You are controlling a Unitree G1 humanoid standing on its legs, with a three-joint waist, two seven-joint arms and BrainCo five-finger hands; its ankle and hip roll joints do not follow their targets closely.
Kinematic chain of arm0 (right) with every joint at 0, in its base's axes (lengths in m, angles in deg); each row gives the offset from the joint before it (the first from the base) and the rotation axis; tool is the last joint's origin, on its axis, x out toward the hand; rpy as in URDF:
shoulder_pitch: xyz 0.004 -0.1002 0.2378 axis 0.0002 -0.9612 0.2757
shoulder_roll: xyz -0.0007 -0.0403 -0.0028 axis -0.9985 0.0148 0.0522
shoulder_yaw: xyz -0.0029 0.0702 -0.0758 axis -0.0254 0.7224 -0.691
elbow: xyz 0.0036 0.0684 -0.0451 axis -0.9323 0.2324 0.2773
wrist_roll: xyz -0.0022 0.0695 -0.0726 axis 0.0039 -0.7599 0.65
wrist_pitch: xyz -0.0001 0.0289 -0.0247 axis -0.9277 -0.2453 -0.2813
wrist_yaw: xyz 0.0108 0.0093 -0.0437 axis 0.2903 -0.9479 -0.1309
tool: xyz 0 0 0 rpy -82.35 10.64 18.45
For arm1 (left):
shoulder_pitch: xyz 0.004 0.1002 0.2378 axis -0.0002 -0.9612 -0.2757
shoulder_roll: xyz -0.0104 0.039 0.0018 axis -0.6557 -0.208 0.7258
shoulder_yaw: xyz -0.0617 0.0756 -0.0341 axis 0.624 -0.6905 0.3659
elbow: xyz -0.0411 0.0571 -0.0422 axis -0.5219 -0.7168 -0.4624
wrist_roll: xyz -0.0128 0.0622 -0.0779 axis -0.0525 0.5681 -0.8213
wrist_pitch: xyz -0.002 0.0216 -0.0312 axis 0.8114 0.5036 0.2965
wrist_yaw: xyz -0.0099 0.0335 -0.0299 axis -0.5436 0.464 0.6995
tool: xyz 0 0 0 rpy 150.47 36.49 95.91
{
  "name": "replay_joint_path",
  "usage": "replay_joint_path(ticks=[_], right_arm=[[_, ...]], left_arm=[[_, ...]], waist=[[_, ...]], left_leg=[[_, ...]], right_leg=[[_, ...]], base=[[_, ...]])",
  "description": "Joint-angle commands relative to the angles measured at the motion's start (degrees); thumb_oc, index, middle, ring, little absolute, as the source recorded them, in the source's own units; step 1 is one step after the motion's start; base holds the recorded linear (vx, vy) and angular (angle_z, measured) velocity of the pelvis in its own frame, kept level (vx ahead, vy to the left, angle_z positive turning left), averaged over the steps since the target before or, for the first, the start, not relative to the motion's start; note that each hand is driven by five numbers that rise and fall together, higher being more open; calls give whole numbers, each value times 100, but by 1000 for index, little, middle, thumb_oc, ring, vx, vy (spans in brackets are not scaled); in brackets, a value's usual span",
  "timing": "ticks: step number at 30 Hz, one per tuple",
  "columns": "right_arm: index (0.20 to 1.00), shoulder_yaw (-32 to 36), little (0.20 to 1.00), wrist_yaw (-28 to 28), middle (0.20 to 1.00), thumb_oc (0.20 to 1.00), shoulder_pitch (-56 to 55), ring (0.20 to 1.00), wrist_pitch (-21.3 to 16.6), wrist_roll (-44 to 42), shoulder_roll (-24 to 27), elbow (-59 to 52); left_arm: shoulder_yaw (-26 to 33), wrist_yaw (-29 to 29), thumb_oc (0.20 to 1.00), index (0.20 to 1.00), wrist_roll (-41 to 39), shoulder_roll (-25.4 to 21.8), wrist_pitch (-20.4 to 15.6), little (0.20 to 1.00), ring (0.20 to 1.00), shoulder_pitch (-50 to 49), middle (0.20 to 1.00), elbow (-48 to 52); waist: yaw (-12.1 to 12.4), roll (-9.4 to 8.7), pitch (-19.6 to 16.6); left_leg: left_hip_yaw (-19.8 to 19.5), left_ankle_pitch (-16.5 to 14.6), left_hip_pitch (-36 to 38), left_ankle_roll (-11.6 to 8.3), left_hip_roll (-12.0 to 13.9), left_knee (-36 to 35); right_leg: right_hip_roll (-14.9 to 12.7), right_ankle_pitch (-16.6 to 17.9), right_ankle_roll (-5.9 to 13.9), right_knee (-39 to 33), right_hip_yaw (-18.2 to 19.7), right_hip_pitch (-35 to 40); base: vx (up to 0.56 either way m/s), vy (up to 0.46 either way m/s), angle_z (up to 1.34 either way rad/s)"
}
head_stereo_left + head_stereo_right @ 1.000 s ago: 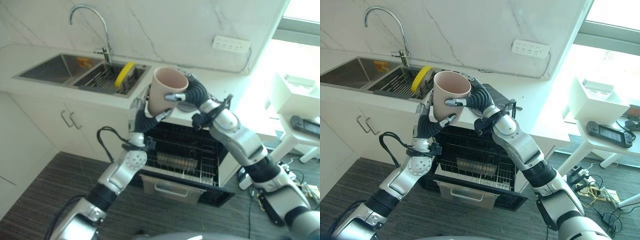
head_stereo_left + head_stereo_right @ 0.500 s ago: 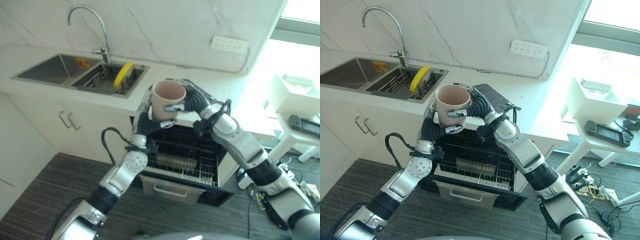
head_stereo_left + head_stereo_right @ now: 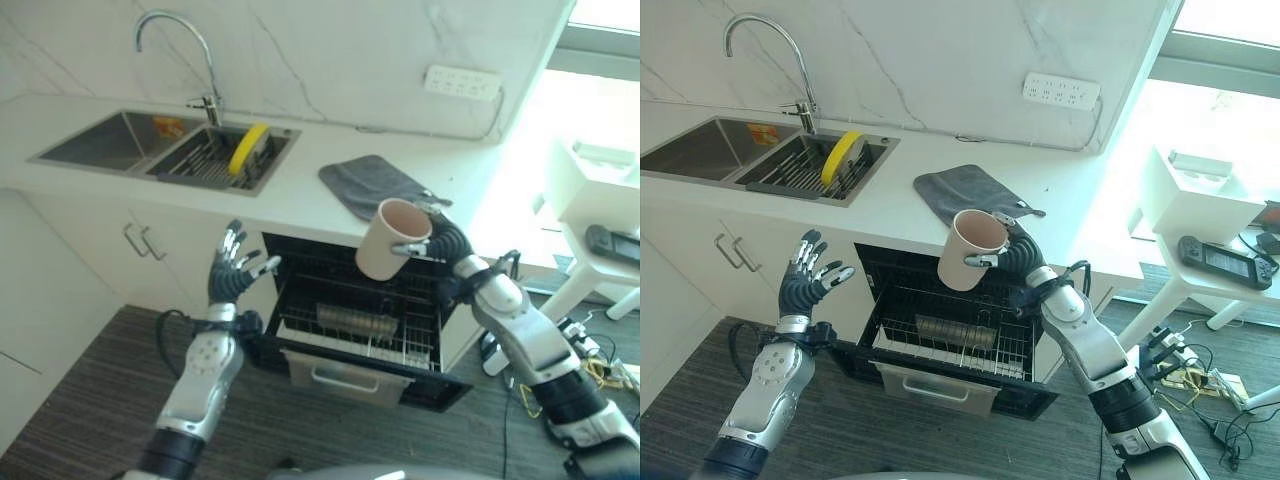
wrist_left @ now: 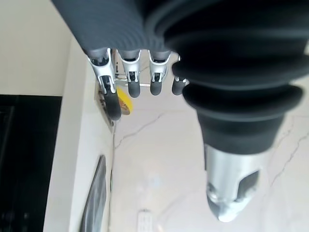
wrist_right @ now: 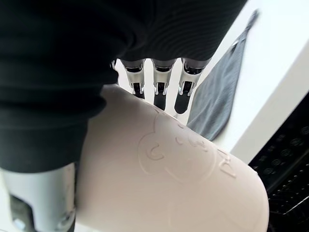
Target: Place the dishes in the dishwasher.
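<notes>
**Cup held above the open dishwasher, left hand spread and free**

I have the pale pink cup [image 3: 973,250] in my right hand [image 3: 1023,256], with the fingers [image 5: 184,90] curled round its far wall and the thumb across its near side. The cup hangs tilted, mouth up and leaning away from the dishwasher [image 3: 952,330], in the air above the machine's open front and just in front of the worktop [image 3: 890,205] edge. It touches nothing but the hand. In the right wrist view its wall carries an embossed figure.

My left hand [image 3: 805,280] is raised beside the dishwasher, on the sink side, well apart from the cup. Its fingers [image 4: 110,99] are straight and splayed wide, and it holds nothing.

The dishwasher stands open under the worktop, its wire rack [image 3: 362,330] pulled forward. Something long and metallic lies across the rack; from the eye views I cannot say what it is.

On the worktop directly behind the dishwasher lies a grey cloth [image 3: 968,194], flat, one corner reaching toward the cup. Farther along from the dishwasher is the sink [image 3: 710,150] with its curved tap [image 3: 765,50]. A yellow plate [image 3: 843,158] stands on edge in the sink basin nearer the dishwasher.
</notes>
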Motion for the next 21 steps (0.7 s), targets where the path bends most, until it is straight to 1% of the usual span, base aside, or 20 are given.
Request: replay_joint_path(ticks=[1,2,6,7,8,9,11,12,14,15,16,18,21], right_arm=[[200,380,200,-39,200,200,337,200,-586,-10,127,-400],[200,424,200,-56,200,200,206,200,-667,25,124,-379],[200,558,200,-112,200,200,-199,200,-750,126,120,-416],[200,627,200,-129,200,200,-349,200,-755,139,155,-459],[200,665,200,-123,200,200,-371,200,-779,140,190,-478],[200,716,200,-73,200,200,-290,200,-884,137,276,-474],[200,740,200,31,200,200,23,200,-1064,174,380,-392],[200,747,200,62,200,200,540,200,-1097,201,521,-349],[200,722,200,85,200,200,898,200,-1044,252,600,-327],[200,698,200,96,200,200,1061,200,-1058,291,653,-300],[200,672,200,111,200,200,1116,200,-1106,306,663,-273],[200,645,200,185,200,200,1188,200,-1160,358,718,-351],[200,716,200,259,200,200,1263,200,-1110,236,961,-479]], left_arm=[[172,499,1000,1000,-478,-291,-364,1000,1000,424,1000,409],[238,628,1000,1000,-495,-288,-324,1000,1000,370,1000,441],[324,1131,1000,1000,-467,-349,-130,1000,1000,194,1000,551],[339,1335,1000,1000,-478,-402,-94,1000,1000,122,1000,655],[334,1413,1000,1000,-476,-442,-111,1000,1000,115,1000,716],[287,1429,1000,1000,-470,-519,-215,1000,1000,210,1000,771],[163,1406,1000,1000,-438,-673,-453,1000,1000,539,1000,729],[83,1214,1000,1000,-411,-903,-612,1000,1000,991,1000,735],[45,1085,1000,1000,-337,-1040,-710,1000,1000,1278,1000,756],[45,962,1000,1000,-221,-1063,-694,1000,1000,1380,1000,795],[36,974,1000,1000,-254,-1058,-586,1000,1000,1410,1000,813],[34,1067,1000,1000,53,-1053,-423,1000,1000,1465,1000,976],[97,1093,1000,1000,370,-1380,-99,1000,1000,1575,1000,1070]], waist=[[112,38,7],[114,49,20],[96,83,56],[74,106,105],[62,125,168],[56,173,347],[37,204,746],[-37,206,1165],[-115,195,1403],[-146,188,1478],[-153,181,1508],[-192,165,1605],[-237,199,1703]], left_leg=[[206,-791,465,35,208,45],[211,-789,461,42,205,45],[152,-785,455,55,181,45],[116,-779,460,66,169,45],[96,-749,452,63,176,45],[45,-616,318,33,210,64],[-165,-649,-317,-26,214,690],[-295,-761,-997,-78,214,1295],[-359,-897,-1482,-41,207,1762],[-387,-979,-1778,2,205,2029],[-428,-1026,-1920,20,189,2171],[-501,-1170,-2242,53,169,2552],[-539,-1270,-2487,60,174,2834]], right_leg=[[-246,-218,113,37,-211,14],[-239,-225,104,37,-231,17],[-182,-260,70,37,-217,45],[-138,-268,44,37,-179,62],[-116,-278,27,79,-159,36],[-127,-363,-6,344,-105,-193],[-206,-509,-52,923,49,-800],[-324,-565,-28,1340,191,-1414],[-387,-637,-34,1745,377,-1940],[-430,-708,-74,2041,502,-2293],[-444,-753,-96,2186,570,-2448],[-502,-849,-113,2585,711,-2849],[-576,-931,-97,2878,781,-3131]], base=[[74,-4,-1],[65,-14,-2],[140,-21,0],[143,-7,0],[63,-9,-1],[-142,-25,-1],[-398,-56,-1],[-476,-47,10],[-377,13,5],[-222,50,-8],[-128,45,-13],[-66,8,-15],[-17,7,-5]])
